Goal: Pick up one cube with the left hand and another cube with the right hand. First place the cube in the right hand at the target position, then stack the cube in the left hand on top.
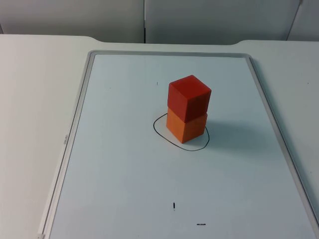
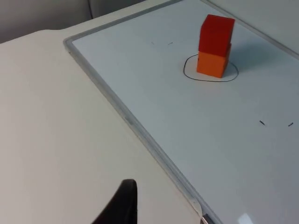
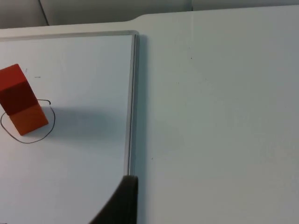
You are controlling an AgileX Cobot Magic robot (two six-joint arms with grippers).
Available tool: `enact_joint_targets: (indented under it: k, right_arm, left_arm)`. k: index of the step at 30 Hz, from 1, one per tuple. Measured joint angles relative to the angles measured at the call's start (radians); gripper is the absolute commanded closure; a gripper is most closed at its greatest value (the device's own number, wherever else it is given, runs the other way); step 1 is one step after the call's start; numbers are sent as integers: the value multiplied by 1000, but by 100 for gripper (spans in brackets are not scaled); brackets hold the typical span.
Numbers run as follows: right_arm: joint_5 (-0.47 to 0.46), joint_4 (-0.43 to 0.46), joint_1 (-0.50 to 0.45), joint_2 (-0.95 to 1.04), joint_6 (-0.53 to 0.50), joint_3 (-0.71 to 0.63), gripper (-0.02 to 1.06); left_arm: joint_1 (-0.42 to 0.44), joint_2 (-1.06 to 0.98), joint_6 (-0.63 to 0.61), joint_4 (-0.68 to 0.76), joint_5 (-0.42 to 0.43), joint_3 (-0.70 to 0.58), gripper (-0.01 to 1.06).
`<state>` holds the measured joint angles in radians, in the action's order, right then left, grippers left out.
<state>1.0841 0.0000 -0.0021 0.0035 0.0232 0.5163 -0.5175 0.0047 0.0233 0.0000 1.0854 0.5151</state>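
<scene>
A red cube (image 1: 189, 97) sits on top of an orange cube (image 1: 186, 126), slightly turned against it. The orange cube stands inside a hand-drawn black oval (image 1: 180, 133) near the middle of the whiteboard (image 1: 124, 174). The stack also appears in the left wrist view, red cube (image 2: 216, 32) over orange cube (image 2: 213, 64), and in the right wrist view, red cube (image 3: 16, 88) over orange cube (image 3: 29, 120). My left gripper (image 2: 122, 205) hangs over the bare table left of the board, far from the stack. My right gripper (image 3: 122, 203) hangs by the board's right frame, well away from the cubes. Nothing touches the stack.
The whiteboard's metal frame (image 1: 75, 129) lies flat on the white table (image 1: 30, 99). Small black marks (image 1: 174, 204) dot the board near its front. The grey partition wall (image 1: 149, 20) closes the far side of the table.
</scene>
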Motion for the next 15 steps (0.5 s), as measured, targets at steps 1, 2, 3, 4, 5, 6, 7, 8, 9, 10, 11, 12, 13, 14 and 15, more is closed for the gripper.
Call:
enact_joint_targets:
  k: [1, 2, 3, 4, 5, 6, 7, 8, 9, 10, 11, 12, 13, 14, 15]
  right_arm:
    - [0, 0, 0, 0, 0, 0, 0]
    - [0, 0, 0, 0, 0, 0, 0]
    - [0, 0, 0, 0, 0, 0, 0]
    - [0, 0, 0, 0, 0, 0, 0]
    - [0, 0, 0, 0, 0, 0, 0]
    - [0, 0, 0, 0, 0, 0, 0]
    - [0, 0, 0, 0, 0, 0, 0]
    - [0, 0, 0, 0, 0, 0, 0]
    - [0, 0, 0, 0, 0, 0, 0]
    - [0, 0, 0, 0, 0, 0, 0]
    - [0, 0, 0, 0, 0, 0, 0]
    - [0, 0, 0, 0, 0, 0, 0]
    - [0, 0, 0, 0, 0, 0, 0]
    - [0, 0, 0, 0, 0, 0, 0]
    - [0, 0, 0, 0, 0, 0, 0]
  left_arm:
    - [32, 0, 0, 0, 0, 0, 5]
    - [66, 0, 0, 0, 0, 0, 5]
    - [102, 0, 0, 0, 0, 0, 5]
    - [133, 0, 0, 0, 0, 0, 5]
    - [133, 0, 0, 0, 0, 0, 5]
    - [164, 0, 0, 0, 0, 0, 5]
    - [201, 0, 0, 0, 0, 0, 5]
    - [257, 0, 0, 0, 0, 0, 5]
    - [292, 0, 0, 0, 0, 0, 5]
    - [292, 0, 0, 0, 0, 0, 5]
    - [319, 0, 0, 0, 0, 0, 5]
    - [349, 0, 0, 0, 0, 0, 5]
    - [376, 0, 0, 0, 0, 0, 5]
    - [376, 0, 0, 0, 0, 0, 5]
    - [401, 0, 0, 0, 0, 0, 5]
